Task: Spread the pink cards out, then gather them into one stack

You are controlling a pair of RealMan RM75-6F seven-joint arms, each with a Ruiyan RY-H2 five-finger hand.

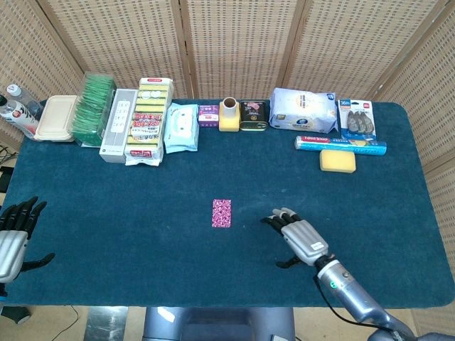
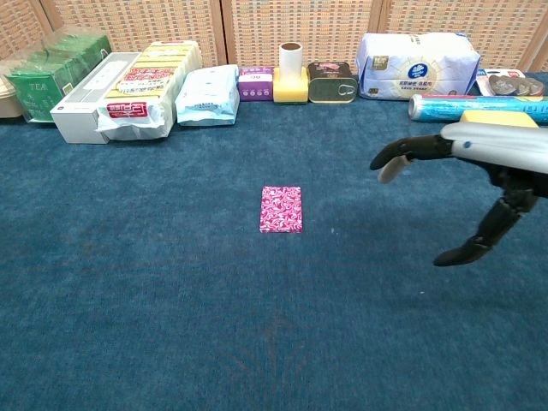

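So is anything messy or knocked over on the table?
Nothing stands out. The pink patterned cards lie in one neat stack mid-table, the goods along the back edge sit in a tidy row, and the right hand hovers open beside the stack, holding nothing.

Pink cards [image 1: 222, 213] — one neat stack, flat, mid-table — patterned face up.

Yellow sponge [image 1: 337, 160] beside blue roll [image 1: 340, 143]; green tea boxes [image 1: 93, 110] far left.
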